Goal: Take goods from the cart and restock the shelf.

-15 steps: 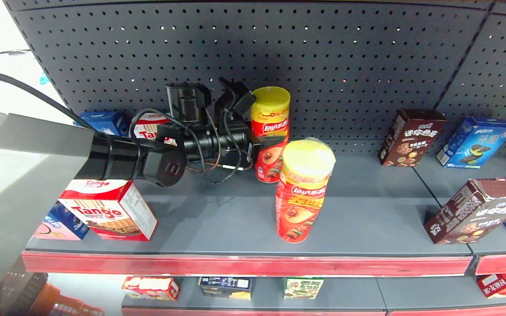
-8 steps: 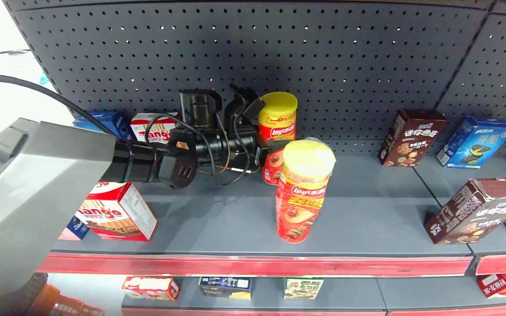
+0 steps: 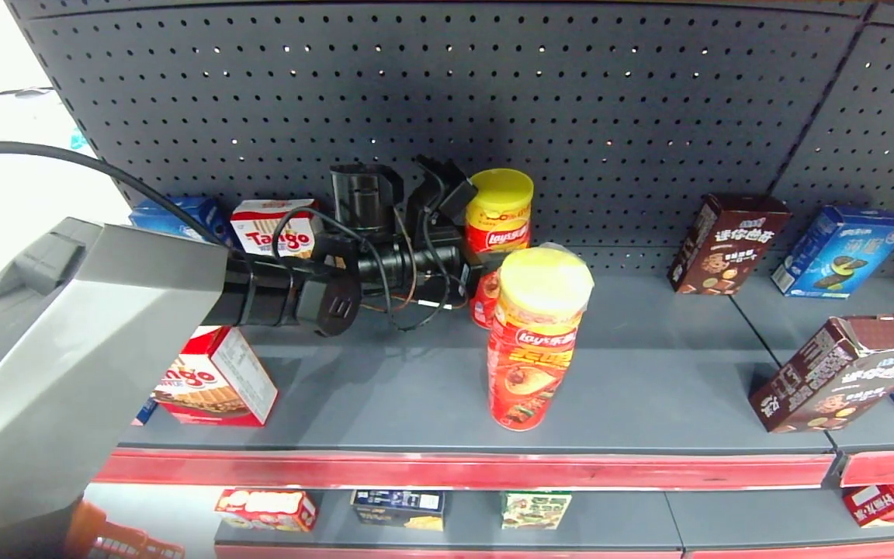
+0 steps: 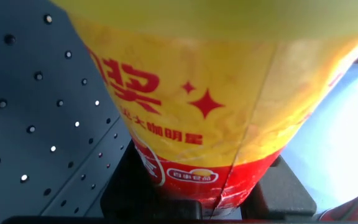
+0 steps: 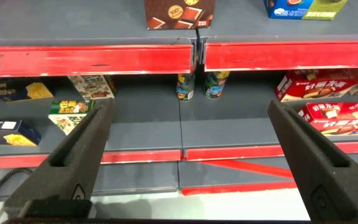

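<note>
Two yellow lids, red bodies: left tool (image 3: 478, 273) clamps the back can (image 3: 500, 210), just behind the front can (image 3: 536, 341). Right tool (image 5: 191, 106) gapes wide, empty.

Left hand (image 3: 472, 270) seemingly grips rear chip can (image 3: 500, 208) behind front chip can (image 3: 538, 341) on shelf (image 3: 385, 388).

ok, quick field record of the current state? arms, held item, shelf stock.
left gripper: shut on held chip can
held chip can: roughly upright, at the back of the shelf, close to the pegboard
contact: its base is hidden; cannot tell if it rests on the shelf
second chip can: upright, nearer the front edge, not gripped
right gripper: open, empty, facing the lower shelves
other stock: wafer box front left; brown box back right
</note>
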Available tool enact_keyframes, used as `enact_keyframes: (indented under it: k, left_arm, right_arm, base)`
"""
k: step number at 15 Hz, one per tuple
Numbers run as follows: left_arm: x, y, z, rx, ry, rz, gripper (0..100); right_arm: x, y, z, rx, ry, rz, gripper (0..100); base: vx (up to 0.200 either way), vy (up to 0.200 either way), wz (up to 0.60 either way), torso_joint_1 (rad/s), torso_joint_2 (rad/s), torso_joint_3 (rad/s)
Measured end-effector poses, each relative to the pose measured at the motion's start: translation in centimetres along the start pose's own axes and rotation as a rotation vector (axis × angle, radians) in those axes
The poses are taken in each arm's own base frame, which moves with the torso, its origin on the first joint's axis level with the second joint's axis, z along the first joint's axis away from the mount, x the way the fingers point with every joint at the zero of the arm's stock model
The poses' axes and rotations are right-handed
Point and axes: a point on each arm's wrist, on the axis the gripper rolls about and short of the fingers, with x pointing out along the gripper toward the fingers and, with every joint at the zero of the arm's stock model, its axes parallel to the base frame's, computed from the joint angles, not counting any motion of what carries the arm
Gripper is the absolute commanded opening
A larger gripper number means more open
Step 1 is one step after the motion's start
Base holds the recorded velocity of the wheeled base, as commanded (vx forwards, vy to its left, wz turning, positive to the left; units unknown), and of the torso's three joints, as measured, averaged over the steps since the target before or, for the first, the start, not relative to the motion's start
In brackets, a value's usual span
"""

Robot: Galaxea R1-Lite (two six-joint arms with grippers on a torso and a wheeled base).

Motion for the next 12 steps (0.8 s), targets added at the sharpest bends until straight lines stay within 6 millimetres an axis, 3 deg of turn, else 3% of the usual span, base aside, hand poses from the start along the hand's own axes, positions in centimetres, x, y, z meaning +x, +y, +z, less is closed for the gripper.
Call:
enact_keyframes:
  k: [7, 8, 12]
  left_arm:
    - [0.28, -0.01, -0.45, -0.002, 0.003, 0.000, 0]
    - [0.37, -0.09, -0.52, -0.002, 0.005, -0.001, 100]
    - [0.62, -0.42, -0.82, 0.004, 0.014, -0.005, 100]
  right_arm:
    - [0.00, 0.00, 0.00, 0.000, 0.000, 0.000, 100]
    - [0.00, 0.00, 0.00, 0.000, 0.000, 0.000, 100]
    - [0.00, 0.00, 0.00, 0.000, 0.000, 0.000, 100]
  base:
    - [0.000, 0.000, 0.00, 0.000, 0.00, 0.000]
    - [0.000, 0.000, 0.00, 0.000, 0.00, 0.000]
    - [0.000, 0.000, 0.00, 0.000, 0.00, 0.000]
